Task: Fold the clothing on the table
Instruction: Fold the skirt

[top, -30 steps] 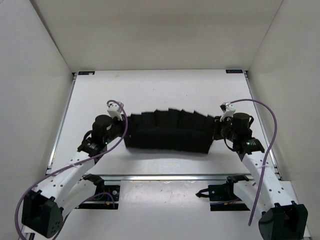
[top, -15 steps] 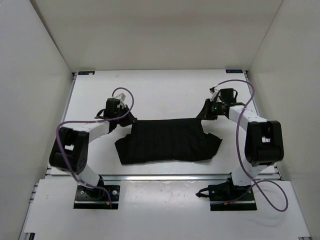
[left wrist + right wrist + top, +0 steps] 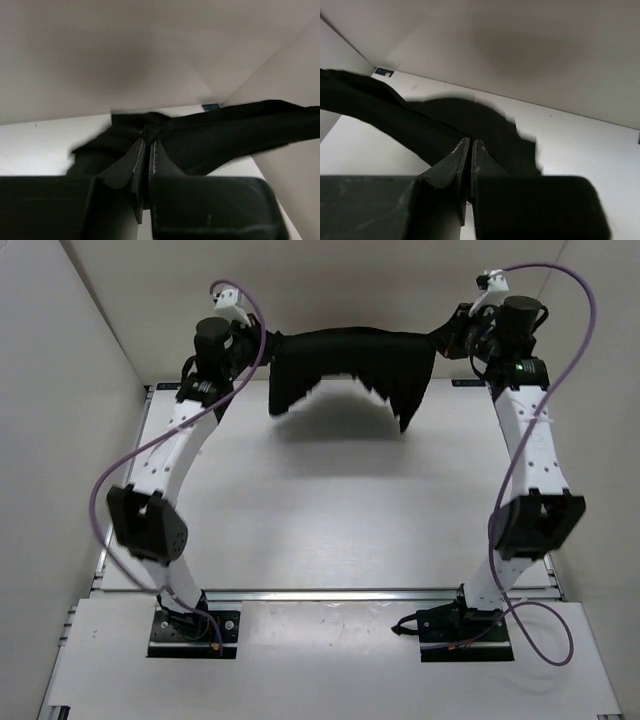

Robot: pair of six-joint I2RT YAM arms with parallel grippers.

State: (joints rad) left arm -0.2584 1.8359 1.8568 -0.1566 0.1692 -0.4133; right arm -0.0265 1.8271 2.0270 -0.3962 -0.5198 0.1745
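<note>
Above the table (image 3: 330, 510), black clothing (image 3: 350, 355) outstretched, corners clamped in left fingers (image 3: 146, 146) and right fingers (image 3: 466, 147)

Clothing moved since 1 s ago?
Yes. The clothing rose from near the front rail toward the back wall, hanging between left end effector and right end effector.

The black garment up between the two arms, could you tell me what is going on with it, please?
The clothing is held up in the air and stretched out sideways. The left pincer is shut on one top corner and the right pincer on the other. The fabric hangs above the far end of the table, its lower edge loose; no fold is made yet.
</note>
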